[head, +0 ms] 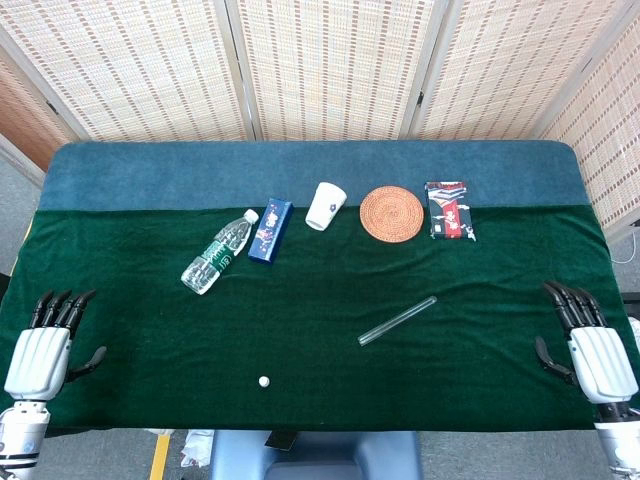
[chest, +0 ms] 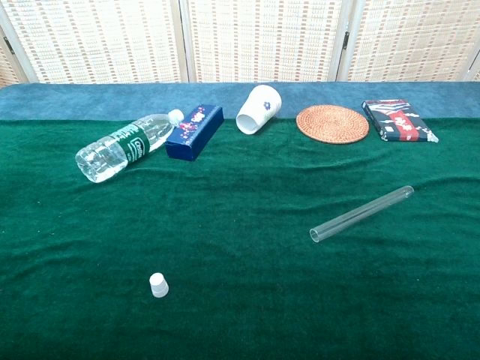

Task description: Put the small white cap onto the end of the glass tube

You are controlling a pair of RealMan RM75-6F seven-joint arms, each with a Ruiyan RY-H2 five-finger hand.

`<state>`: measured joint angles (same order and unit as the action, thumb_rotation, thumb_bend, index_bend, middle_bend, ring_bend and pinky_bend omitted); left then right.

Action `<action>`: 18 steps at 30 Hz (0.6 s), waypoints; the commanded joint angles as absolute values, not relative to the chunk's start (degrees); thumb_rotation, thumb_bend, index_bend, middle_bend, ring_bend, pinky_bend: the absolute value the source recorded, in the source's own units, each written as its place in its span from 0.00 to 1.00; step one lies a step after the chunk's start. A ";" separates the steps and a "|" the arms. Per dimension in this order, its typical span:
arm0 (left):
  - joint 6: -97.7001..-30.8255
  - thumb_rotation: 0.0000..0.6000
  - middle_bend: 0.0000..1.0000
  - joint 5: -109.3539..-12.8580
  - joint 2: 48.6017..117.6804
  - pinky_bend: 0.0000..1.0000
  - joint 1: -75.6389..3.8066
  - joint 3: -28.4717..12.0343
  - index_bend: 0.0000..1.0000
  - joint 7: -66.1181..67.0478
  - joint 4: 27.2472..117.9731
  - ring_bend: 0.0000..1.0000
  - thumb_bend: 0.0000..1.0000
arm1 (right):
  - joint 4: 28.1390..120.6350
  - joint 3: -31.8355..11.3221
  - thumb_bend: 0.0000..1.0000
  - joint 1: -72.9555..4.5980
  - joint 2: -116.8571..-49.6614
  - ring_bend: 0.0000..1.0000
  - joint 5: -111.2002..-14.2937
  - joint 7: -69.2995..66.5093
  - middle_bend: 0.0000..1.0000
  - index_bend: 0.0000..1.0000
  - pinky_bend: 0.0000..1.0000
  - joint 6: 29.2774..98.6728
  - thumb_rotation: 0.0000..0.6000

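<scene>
While both arms sit at the near corners of the table [head: 320, 330], nothing is held. The left hand [head: 45, 345] is held up over the near left edge of the dark green cloth [head: 150, 340] with its dark fingers spread and pointing away from the robot, holding nothing; the right hand [head: 590, 345] is likewise held up over the near right edge, fingers apart and empty. Neither hand shows in the chest view.

The small white cap [chest: 158, 285] stands alone on the cloth near the front edge, left of centre, well apart from everything else. The clear glass tube [chest: 361, 214] lies flat on the cloth to the right of centre, set on a diagonal, its open end toward the robot and its rounded end farther back and to the right. Cap and tube are well apart.

Along the back of the cloth lie a clear plastic water bottle with a green label [chest: 127, 146] on its side, a dark blue rectangular box [chest: 194, 130] just beside the bottle's cap end, a white paper cup [chest: 258, 109] tipped over, a round woven rattan coaster [chest: 332, 123] and a dark patterned packet [chest: 397, 120].
</scene>
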<state>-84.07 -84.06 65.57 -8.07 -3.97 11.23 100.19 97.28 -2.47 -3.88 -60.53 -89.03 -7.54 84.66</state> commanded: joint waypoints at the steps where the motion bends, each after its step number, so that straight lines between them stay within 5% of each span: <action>1: -84.01 1.00 0.20 -83.92 65.80 0.00 -8.05 -3.90 0.14 11.29 100.04 0.12 0.32 | 98.01 -2.57 0.55 -4.49 -60.11 0.09 -88.48 -7.25 0.10 0.04 0.04 83.98 1.00; 18: -84.28 1.00 0.20 -85.18 66.18 0.00 -8.30 -3.73 0.16 11.01 99.47 0.13 0.32 | 97.97 -2.65 0.55 -4.50 -59.95 0.08 -89.00 -7.58 0.11 0.04 0.04 84.71 1.00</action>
